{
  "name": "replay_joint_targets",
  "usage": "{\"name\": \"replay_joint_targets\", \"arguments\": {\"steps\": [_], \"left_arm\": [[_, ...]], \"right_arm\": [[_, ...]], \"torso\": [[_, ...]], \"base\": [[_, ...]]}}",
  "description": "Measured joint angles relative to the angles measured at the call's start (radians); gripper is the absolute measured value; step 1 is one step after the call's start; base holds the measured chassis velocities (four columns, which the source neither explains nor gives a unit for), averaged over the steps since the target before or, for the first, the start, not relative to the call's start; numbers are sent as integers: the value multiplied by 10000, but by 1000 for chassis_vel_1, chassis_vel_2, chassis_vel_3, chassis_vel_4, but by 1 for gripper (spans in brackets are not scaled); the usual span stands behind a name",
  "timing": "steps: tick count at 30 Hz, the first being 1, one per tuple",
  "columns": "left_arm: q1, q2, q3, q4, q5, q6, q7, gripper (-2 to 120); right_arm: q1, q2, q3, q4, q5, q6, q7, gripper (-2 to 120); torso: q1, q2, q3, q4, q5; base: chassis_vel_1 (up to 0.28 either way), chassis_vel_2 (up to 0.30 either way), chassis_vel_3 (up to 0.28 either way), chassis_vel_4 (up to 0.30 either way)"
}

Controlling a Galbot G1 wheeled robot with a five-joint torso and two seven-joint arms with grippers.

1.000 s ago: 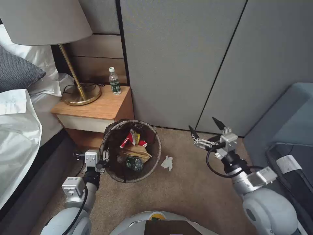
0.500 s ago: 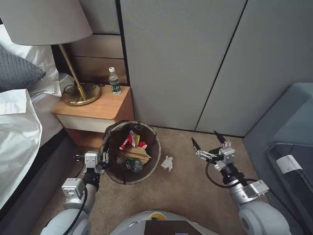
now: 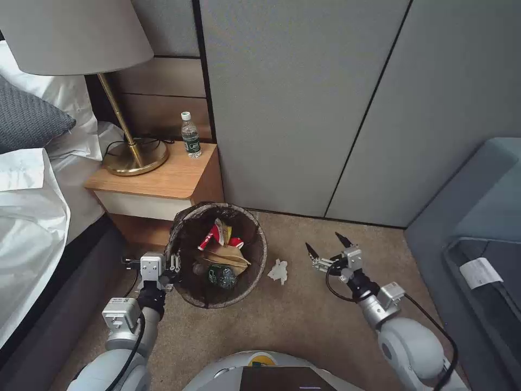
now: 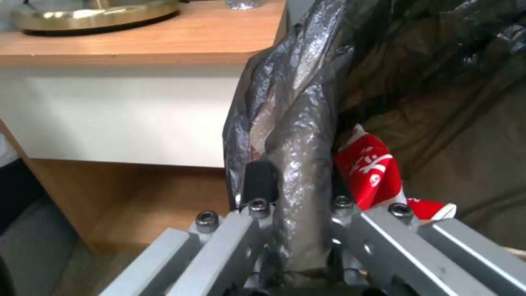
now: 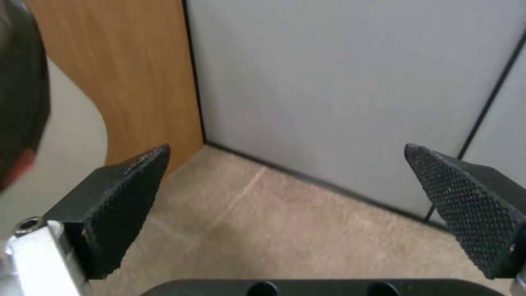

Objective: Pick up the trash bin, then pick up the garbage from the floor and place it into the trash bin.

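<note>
The trash bin (image 3: 262, 244), lined with a dark bag, is tilted beside the nightstand. My left gripper (image 3: 173, 265) is shut on its near-left rim. In the left wrist view the gripper (image 4: 298, 193) pinches the folded bag and rim. Inside the bin lie a red-and-white paper cup (image 3: 209, 237), a brown paper bag (image 3: 225, 253), a yellow wrapper (image 3: 223, 227) and a green-labelled bottle (image 3: 219, 276). One piece of garbage, a white tissue (image 3: 279, 271), lies on the carpet just right of the bin. My right gripper (image 3: 324, 244) hangs open well above the carpet, a little right of the tissue.
A wooden nightstand (image 3: 157, 179) with a brass lamp (image 3: 130, 157) and a water bottle (image 3: 190, 136) stands behind the bin. The bed (image 3: 32, 217) is on the left and a grey-blue sofa (image 3: 477, 212) on the right. Grey wall panels (image 3: 304, 108) close off the back.
My right arm has come down and moved left, but the open gripper is still well above the floor. The left gripper keeps its hold and the bin has barely shifted.
</note>
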Motion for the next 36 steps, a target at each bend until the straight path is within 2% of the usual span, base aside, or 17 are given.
{"name": "replay_joint_targets", "arguments": {"steps": [10,24,36], "left_arm": [[22,7,-13,0,2,11,2,3],[27,-24,-48,0,21,18,30,3],[19,-71,-12,0,31,35,14,3]], "right_arm": [[1561,-446,-1456,-1481,99,-935,284,100],[2738,-426,-2524,-3308,503,-2199,375,100],[3442,-175,-3018,-4765,287,-2316,457,100]], "torso": [[0,0,0,0,0],[0,0,0,-1,0],[1,0,0,0,-1]], "base": [[0,0,0,0],[0,0,0,0],[0,0,0,0]]}}
